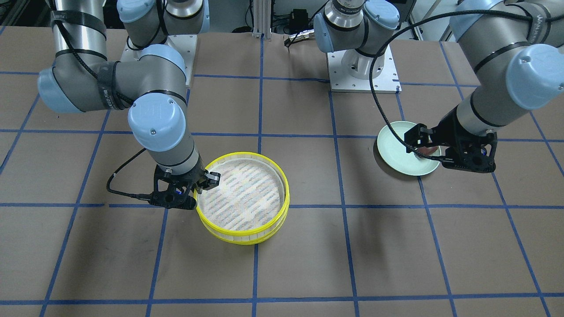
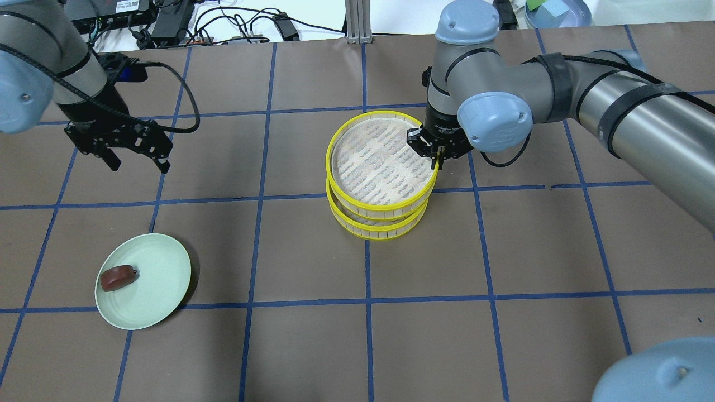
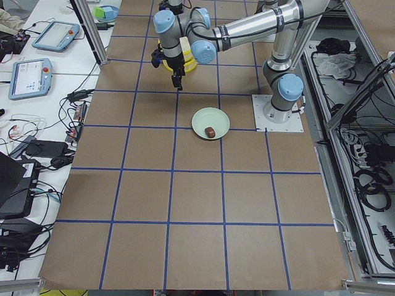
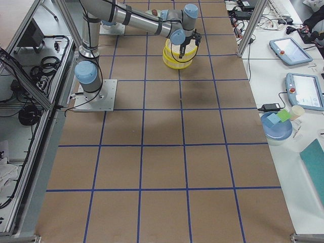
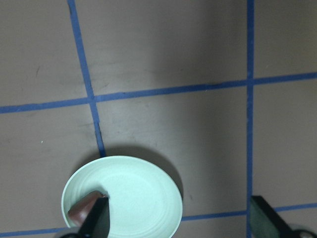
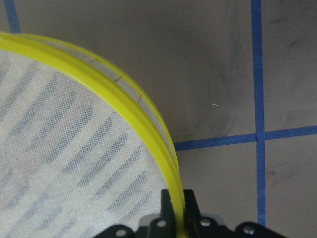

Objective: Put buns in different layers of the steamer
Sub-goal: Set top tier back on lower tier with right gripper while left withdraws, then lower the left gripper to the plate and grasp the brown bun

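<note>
Two yellow-rimmed steamer layers stand one over the other mid-table. My right gripper (image 2: 435, 157) is shut on the rim of the top layer (image 2: 337, 139), as the right wrist view (image 6: 178, 198) shows close up. The top layer's slatted floor is bare. It covers most of the lower layer (image 2: 380, 233), and I cannot tell whether they touch. The dark reddish-brown bun (image 2: 119, 277) lies on the pale green plate (image 2: 162, 279). My left gripper (image 2: 139, 166) is open and empty, high above the plate (image 5: 143, 198) and bun (image 5: 81, 208). The cream-white bun is hidden or out of view.
The table is brown paper with a blue tape grid (image 2: 366, 296). Both arm bases (image 1: 361, 70) stand at the robot's edge. The right arm's forearm (image 2: 631, 111) stretches across that side of the table. Cables and electronics (image 2: 223, 25) lie beyond the table's far edge.
</note>
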`<action>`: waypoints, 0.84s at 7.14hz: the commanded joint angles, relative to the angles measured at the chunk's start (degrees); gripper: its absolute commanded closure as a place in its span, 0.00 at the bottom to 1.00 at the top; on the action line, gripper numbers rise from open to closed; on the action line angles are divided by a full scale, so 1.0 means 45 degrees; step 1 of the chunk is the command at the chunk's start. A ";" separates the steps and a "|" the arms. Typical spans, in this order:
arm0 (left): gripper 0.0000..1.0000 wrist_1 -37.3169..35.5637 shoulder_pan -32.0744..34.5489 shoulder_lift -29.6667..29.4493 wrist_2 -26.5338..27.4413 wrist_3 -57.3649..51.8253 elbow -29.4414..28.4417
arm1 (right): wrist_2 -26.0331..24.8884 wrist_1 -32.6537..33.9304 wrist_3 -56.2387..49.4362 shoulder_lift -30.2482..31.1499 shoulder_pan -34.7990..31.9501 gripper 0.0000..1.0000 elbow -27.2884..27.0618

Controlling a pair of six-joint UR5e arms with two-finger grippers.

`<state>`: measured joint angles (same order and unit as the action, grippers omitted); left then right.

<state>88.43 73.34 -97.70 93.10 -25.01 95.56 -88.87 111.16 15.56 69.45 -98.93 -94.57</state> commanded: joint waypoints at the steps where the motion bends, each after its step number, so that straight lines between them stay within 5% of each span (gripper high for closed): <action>1: 0.00 0.0543 -0.1624 0.0051 0.0226 -0.3895 0.0734 | 0.0022 0.0102 -0.0002 -0.0024 -0.0144 1.00 0.0000; 6: 0.02 0.0078 -0.2059 -0.0339 0.2780 -0.4793 0.2591 | 0.0022 -0.0014 -0.0119 -0.0141 -0.0164 1.00 -0.0039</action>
<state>90.08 64.08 -98.64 102.96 -46.42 105.70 -88.80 111.31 15.07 68.94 -99.60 -94.74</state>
